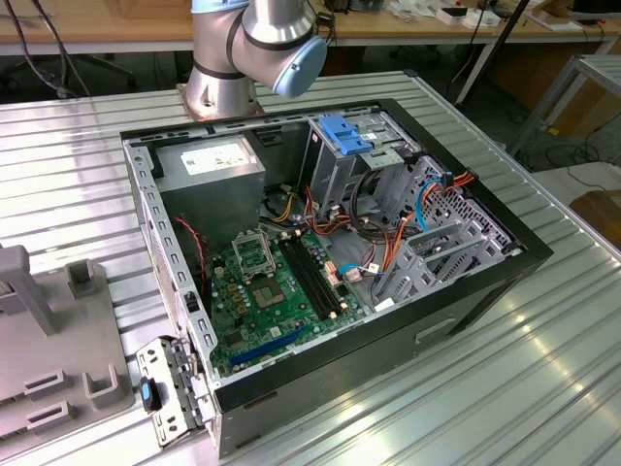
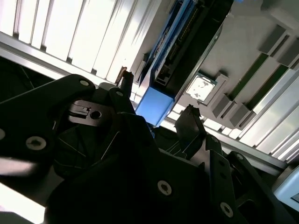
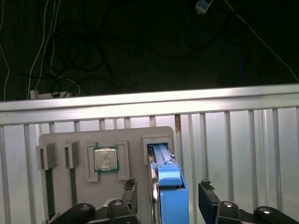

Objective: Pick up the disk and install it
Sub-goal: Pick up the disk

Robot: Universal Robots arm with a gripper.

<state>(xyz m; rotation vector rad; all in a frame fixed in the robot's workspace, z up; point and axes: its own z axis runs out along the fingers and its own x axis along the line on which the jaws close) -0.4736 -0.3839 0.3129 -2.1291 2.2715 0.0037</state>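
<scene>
1 disk (image 3: 170,191) upright in grey tray (image 3: 60,140) slot; 1 chip (image 3: 105,159) alongside. 2 fingers (image 3: 131,195) spread, straddling disk, gap each side, gripping nothing

The ribbed metal table (image 1: 543,388) is carrying an open computer case (image 1: 437,325), a grey holder tray (image 1: 58,364) and the arm's base (image 1: 215,92).

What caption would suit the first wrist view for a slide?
Open hand straddles the blue-framed disk standing in its slot on the grey tray, near a processor chip.
</scene>
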